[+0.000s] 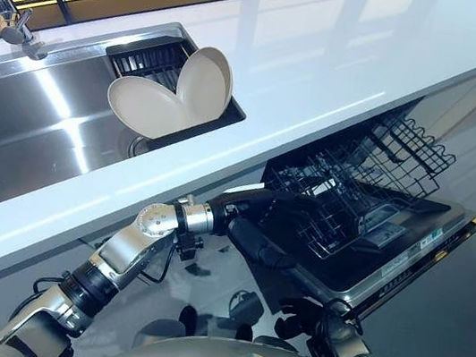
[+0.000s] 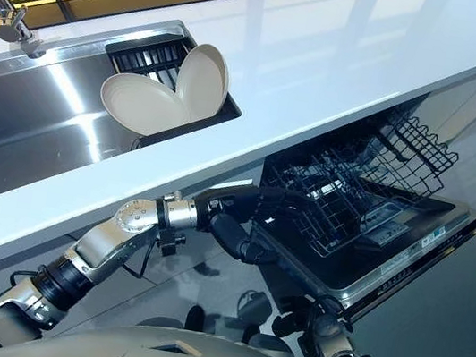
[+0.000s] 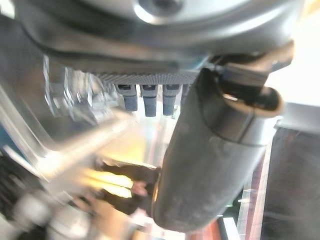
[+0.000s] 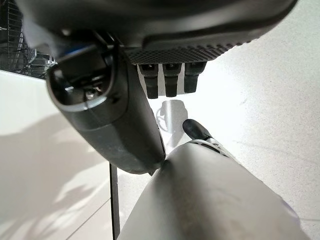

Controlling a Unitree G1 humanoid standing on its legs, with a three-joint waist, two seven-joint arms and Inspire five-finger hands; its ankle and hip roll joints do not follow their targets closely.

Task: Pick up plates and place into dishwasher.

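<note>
Two plates (image 1: 171, 95) leaning in the sink (image 1: 38, 124), left of the open dishwasher (image 1: 366, 226) under the counter (image 1: 327, 75)

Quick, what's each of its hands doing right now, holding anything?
Left hand: open, fingers straight, holding nothing.
Right hand: open, fingers straight, holding nothing.

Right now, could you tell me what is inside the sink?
Two cream plates lean against each other on edge in the sink, over a dark slatted rack at its end. The plates cover most of the rack, so whatever lies behind them is hidden.
</note>
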